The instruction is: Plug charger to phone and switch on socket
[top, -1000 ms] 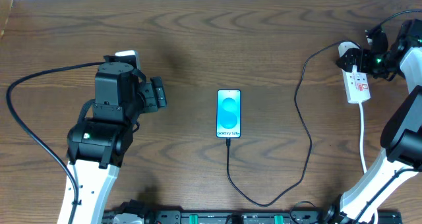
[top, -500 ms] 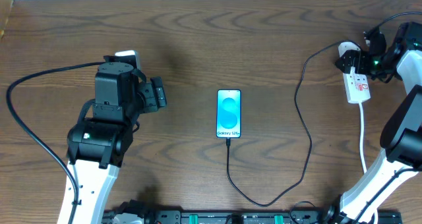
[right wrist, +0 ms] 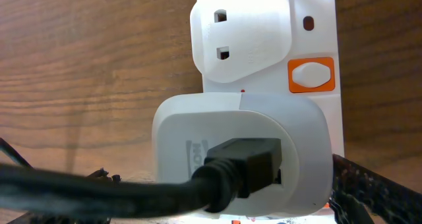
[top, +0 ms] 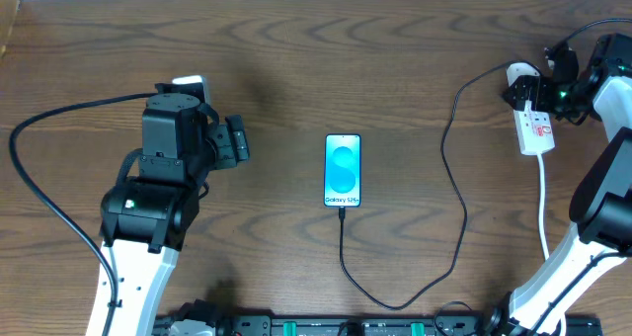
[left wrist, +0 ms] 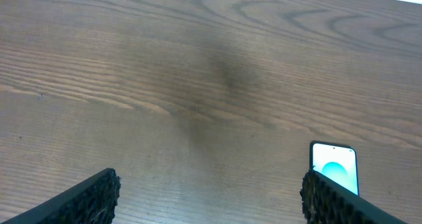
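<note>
Charger joins phone and socket; both end effectors stand wide.

Your phone (top: 343, 170) lies screen up mid-counter (top: 296, 59), with the charger (top: 462, 217) tip at its near edge. The cable loops toward you and then runs up to the adapter (right wrist: 241, 151), which sits plugged into the socket (top: 538, 133) at far right. Your right end effector (top: 526, 87) is spread wide at that adapter; you cannot tell whether a pad (right wrist: 376, 191) touches it. The orange switch (right wrist: 311, 75) sits just past the adapter. Your left end effector (top: 237, 141) hovers wide and empty, well left of the phone.
</note>
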You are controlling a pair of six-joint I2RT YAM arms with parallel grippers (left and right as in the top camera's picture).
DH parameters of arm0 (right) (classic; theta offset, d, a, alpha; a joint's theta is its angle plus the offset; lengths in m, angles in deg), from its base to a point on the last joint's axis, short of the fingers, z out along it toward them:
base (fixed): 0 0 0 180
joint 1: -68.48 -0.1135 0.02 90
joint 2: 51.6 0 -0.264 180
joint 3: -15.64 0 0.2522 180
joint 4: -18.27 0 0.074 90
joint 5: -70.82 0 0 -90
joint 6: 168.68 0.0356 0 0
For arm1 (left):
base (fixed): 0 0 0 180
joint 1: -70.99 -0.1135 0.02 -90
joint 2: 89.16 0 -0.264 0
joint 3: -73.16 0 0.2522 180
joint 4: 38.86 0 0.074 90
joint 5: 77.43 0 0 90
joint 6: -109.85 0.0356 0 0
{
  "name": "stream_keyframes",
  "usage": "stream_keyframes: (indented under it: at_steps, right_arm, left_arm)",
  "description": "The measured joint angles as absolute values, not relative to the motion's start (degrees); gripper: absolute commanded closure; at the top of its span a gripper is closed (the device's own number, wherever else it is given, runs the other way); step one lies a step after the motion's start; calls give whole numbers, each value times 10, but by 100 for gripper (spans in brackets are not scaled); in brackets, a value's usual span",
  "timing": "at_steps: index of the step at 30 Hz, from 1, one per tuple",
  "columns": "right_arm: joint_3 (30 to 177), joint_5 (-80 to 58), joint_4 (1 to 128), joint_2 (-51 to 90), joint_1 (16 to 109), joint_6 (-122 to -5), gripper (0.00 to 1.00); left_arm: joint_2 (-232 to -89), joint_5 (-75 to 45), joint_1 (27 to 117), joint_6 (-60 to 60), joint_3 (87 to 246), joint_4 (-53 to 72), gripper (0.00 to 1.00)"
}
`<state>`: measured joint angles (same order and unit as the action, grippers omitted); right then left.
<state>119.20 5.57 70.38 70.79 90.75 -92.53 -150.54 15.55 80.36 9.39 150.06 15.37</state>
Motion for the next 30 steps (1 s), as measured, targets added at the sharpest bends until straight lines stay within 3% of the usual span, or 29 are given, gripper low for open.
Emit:
stream_keyframes:
  at_steps: [30]
  right_arm:
    - [1213, 14, 760, 708, 907, -906, 1]
  left_arm:
    - [-1505, 156, 804, 94, 1501, 154, 12]
